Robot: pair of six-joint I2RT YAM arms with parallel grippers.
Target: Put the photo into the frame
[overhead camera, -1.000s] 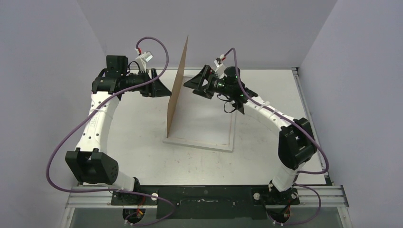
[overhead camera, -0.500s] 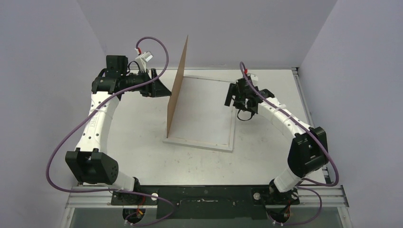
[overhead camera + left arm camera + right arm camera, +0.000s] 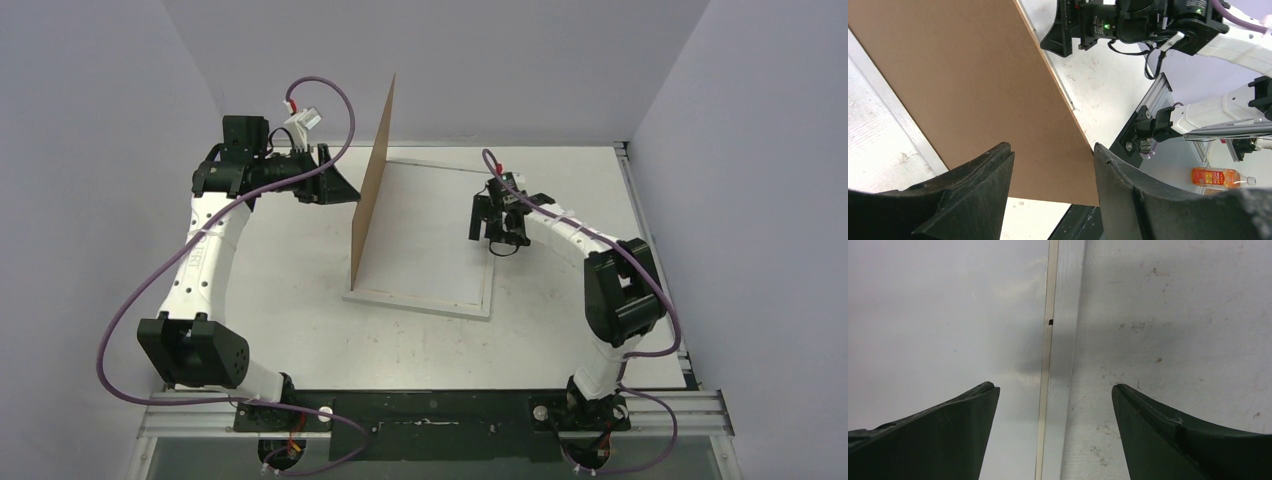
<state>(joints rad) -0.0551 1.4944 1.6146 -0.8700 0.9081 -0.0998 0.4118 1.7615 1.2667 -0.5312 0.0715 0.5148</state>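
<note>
1. Okay, the frame [image 3: 420,302] is lying flat in the middle of the table [image 3: 300,330].
2. Its brown backing board [image 3: 372,200] is standing upright along the frame's left edge, swung open like a book cover.
3. The left gripper [image 3: 340,188] is sitting just left of the backing board, aiming at its brown face [image 3: 973,75]. Its jaws are standing apart and not pinching the board's edge. The fingertips [image 3: 998,160] are right at the board, but I cannot tell whether they are touching it.
4. The right gripper [image 3: 497,235] is hanging over the frame's right rim [image 3: 1070,315], pointing down. Its jaws are spread wide and gripping nothing.
5. One right finger is hovering over the frame's inside and the other over bare table [image 3: 1173,315], with the rim running between them.
6. The inside of the frame is showing a plain pale grey panel [image 3: 430,230]. I cannot tell whether that is the photo lying face down.
7. A thin cream strip [image 3: 1047,355] is running along the inner side of the right rim.
8. An orange-labelled bottle [image 3: 1215,176] is lying beyond the table's rail, in the left wrist view.
</note>
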